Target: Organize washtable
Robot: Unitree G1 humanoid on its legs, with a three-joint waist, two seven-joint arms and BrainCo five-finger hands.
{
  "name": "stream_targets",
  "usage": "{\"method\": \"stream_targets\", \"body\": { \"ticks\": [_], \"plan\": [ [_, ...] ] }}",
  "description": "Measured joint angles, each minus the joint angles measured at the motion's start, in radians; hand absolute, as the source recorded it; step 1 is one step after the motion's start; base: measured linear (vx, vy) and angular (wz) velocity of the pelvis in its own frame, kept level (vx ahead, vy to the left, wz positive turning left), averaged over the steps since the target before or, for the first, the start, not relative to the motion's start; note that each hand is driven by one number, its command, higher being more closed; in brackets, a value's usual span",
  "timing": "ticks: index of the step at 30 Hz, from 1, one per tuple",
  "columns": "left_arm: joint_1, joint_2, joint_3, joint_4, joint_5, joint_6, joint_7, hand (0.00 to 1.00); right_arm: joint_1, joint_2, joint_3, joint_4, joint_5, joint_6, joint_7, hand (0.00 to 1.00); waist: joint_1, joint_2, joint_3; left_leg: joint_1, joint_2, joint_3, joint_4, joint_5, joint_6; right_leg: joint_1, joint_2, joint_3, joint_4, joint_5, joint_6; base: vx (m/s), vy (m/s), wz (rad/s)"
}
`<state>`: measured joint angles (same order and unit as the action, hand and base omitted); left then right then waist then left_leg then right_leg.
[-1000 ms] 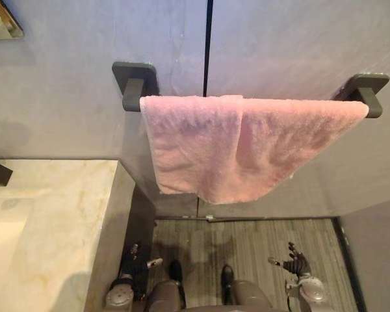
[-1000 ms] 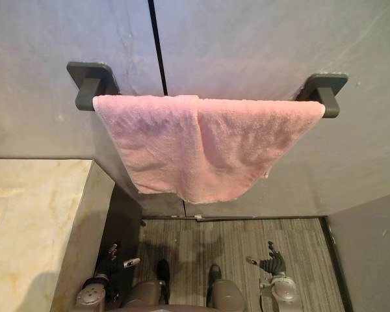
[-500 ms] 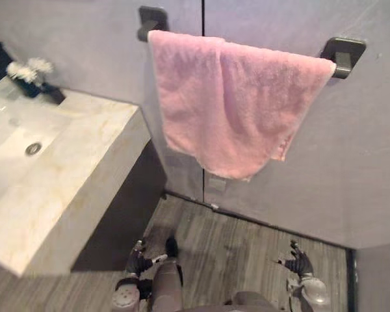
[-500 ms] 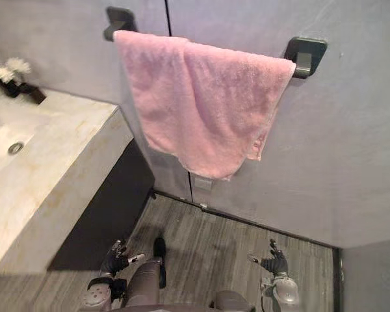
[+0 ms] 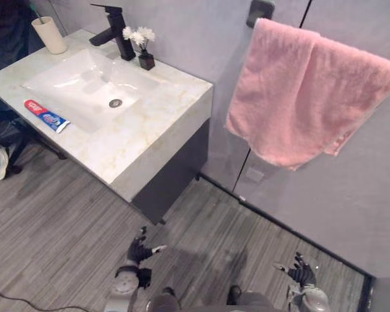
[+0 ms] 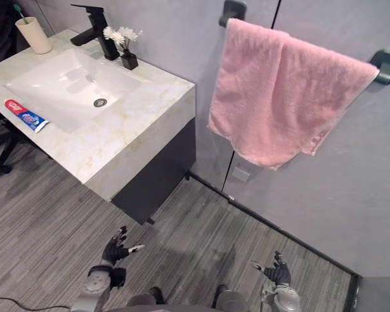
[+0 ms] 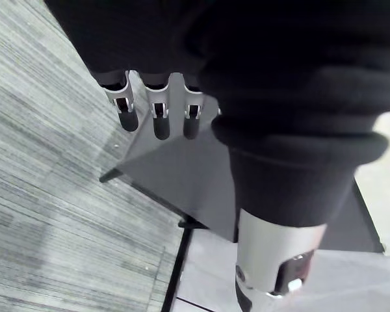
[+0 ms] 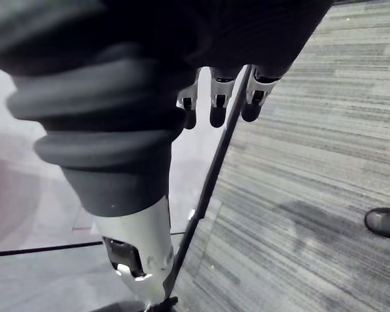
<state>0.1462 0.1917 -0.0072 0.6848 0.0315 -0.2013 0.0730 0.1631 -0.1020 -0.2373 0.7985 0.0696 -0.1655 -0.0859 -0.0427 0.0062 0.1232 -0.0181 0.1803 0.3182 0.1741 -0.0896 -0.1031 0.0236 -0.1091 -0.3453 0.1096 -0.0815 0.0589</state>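
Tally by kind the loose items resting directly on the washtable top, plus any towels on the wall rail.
Cup: 1
Toothpaste tube: 1
Flower vase: 1
Pink towel: 1
Total: 4

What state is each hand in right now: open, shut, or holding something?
Left hand: open, fingers spread, holding nothing.
Right hand: open, fingers spread, holding nothing.

I list: countertop [image 5: 162,114], polished veined marble; basin [image 5: 78,81], glossy white; tap [image 5: 119,32], matt black metal; towel [image 5: 305,97], fluffy pink cloth; floor [image 5: 58,214], grey wood-grain planks; wall [image 5: 188,32], smooth matt grey.
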Motion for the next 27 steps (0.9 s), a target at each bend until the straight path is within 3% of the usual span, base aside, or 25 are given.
{"method": "stream_targets", "body": {
  "ticks": [5, 7, 10, 11, 13, 14, 16, 18, 20, 21, 24, 25, 26, 27],
  "plan": [
    [0.010, 0.010, 0.005, 0.023, 0.002, -0.001, 0.000, 0.00, -0.010, 0.003, 0.018, 0.014, -0.001, 0.000, 0.000, 0.00, 0.002, -0.006, -0.005, -0.021, -0.049, -0.034, -0.085, 0.077, 0.031, -0.023, -0.033, -0.033, -0.015, 0.031, 0.012, -0.19, 0.055, 0.24],
    [0.008, 0.008, 0.018, 0.029, 0.002, -0.001, 0.001, 0.00, -0.005, 0.008, 0.033, 0.015, -0.001, 0.000, 0.000, 0.00, 0.002, -0.008, -0.003, -0.047, -0.068, -0.071, -0.119, 0.103, 0.033, -0.030, -0.034, -0.084, -0.015, 0.026, 0.013, -0.19, 0.022, 0.70],
    [0.012, 0.004, 0.026, 0.032, 0.000, -0.001, 0.012, 0.00, -0.002, 0.015, 0.050, 0.021, -0.002, 0.002, -0.001, 0.00, 0.003, -0.017, -0.001, -0.092, -0.072, -0.055, -0.143, 0.086, 0.077, -0.015, -0.059, -0.218, -0.017, 0.021, 0.020, -0.10, 0.020, 1.28],
    [0.011, -0.006, 0.043, 0.032, -0.004, -0.002, 0.018, 0.00, -0.002, 0.015, 0.050, 0.021, -0.002, 0.002, -0.002, 0.00, 0.004, -0.023, 0.001, -0.107, -0.072, -0.003, -0.149, 0.065, 0.110, 0.001, -0.078, -0.289, -0.030, 0.020, 0.029, -0.01, 0.093, 1.84],
    [0.011, -0.014, 0.069, 0.033, -0.020, -0.002, 0.026, 0.00, -0.003, 0.015, 0.050, 0.020, -0.002, 0.002, -0.004, 0.00, 0.000, -0.031, 0.010, -0.123, -0.044, 0.143, -0.128, 0.060, 0.128, 0.033, -0.113, -0.398, -0.034, 0.029, 0.029, 0.04, 0.148, 1.96],
    [0.016, -0.014, 0.092, 0.033, -0.022, -0.002, 0.037, 0.00, -0.004, 0.010, 0.051, 0.019, -0.002, 0.002, -0.005, 0.00, 0.004, -0.023, 0.014, -0.126, -0.001, 0.294, -0.087, 0.071, 0.133, 0.051, -0.133, -0.468, -0.003, 0.030, 0.043, 0.09, 0.129, 1.47],
    [0.051, -0.013, 0.124, 0.035, -0.023, -0.001, 0.042, 0.00, -0.027, -0.002, 0.064, 0.011, -0.015, 0.002, -0.007, 0.00, 0.004, -0.013, 0.023, -0.129, 0.012, 0.340, -0.057, 0.152, 0.124, 0.078, -0.147, -0.486, 0.028, 0.019, 0.058, 0.14, 0.137, 1.25],
    [0.072, 0.002, 0.167, 0.049, -0.023, 0.000, 0.043, 0.00, -0.065, 0.005, 0.090, 0.000, -0.040, -0.001, -0.018, 0.00, 0.015, -0.046, 0.043, -0.140, -0.020, 0.299, -0.020, 0.122, 0.142, 0.097, -0.178, -0.464, 0.028, 0.019, 0.059, 0.10, 0.175, 0.79],
    [0.075, 0.018, 0.180, 0.080, -0.022, 0.001, 0.046, 0.00, -0.104, 0.024, 0.120, -0.008, -0.048, -0.004, -0.022, 0.00, 0.040, -0.061, 0.051, -0.192, -0.016, 0.276, 0.073, 0.061, 0.155, 0.093, -0.192, -0.434, 0.023, 0.018, 0.061, 0.05, 0.167, 0.39],
    [0.073, 0.011, 0.195, 0.090, -0.022, 0.001, 0.048, 0.00, -0.136, 0.030, 0.144, -0.008, -0.058, -0.003, -0.022, 0.00, 0.065, -0.054, 0.062, -0.238, -0.003, 0.256, 0.171, -0.003, 0.162, 0.092, -0.196, -0.413, 0.021, 0.017, 0.065, 0.04, 0.171, 0.24],
    [0.080, 0.003, 0.217, 0.096, -0.022, 0.001, 0.061, 0.00, -0.162, 0.032, 0.174, -0.020, -0.071, -0.002, -0.022, 0.00, 0.084, -0.043, 0.066, -0.294, -0.015, 0.214, 0.273, -0.109, 0.154, 0.093, -0.212, -0.354, 0.038, -0.011, 0.095, 0.03, 0.184, 0.27],
    [0.079, 0.002, 0.213, 0.094, -0.022, 0.001, 0.063, 0.00, -0.162, 0.031, 0.176, -0.038, -0.071, -0.002, -0.020, 0.00, 0.077, -0.039, 0.074, -0.308, -0.045, 0.170, 0.289, -0.144, 0.157, 0.056, -0.236, -0.215, 0.123, -0.060, 0.018, 0.06, 0.275, 0.67],
    [0.080, 0.000, 0.208, 0.093, -0.022, 0.001, 0.063, 0.00, -0.158, 0.029, 0.177, -0.045, -0.070, -0.002, -0.018, 0.00, 0.066, -0.039, 0.079, -0.309, -0.070, 0.146, 0.286, -0.157, 0.165, 0.009, -0.248, -0.082, 0.208, -0.078, -0.026, 0.07, 0.222, 0.75],
    [0.079, 0.000, 0.207, 0.093, -0.021, 0.001, 0.063, 0.00, -0.155, 0.029, 0.177, -0.046, -0.070, -0.002, -0.017, 0.00, 0.059, -0.037, 0.081, -0.308, -0.083, 0.130, 0.282, -0.159, 0.169, -0.015, -0.242, 0.013, 0.258, -0.101, -0.024, 0.11, 0.147, 0.82]
  ]
}}
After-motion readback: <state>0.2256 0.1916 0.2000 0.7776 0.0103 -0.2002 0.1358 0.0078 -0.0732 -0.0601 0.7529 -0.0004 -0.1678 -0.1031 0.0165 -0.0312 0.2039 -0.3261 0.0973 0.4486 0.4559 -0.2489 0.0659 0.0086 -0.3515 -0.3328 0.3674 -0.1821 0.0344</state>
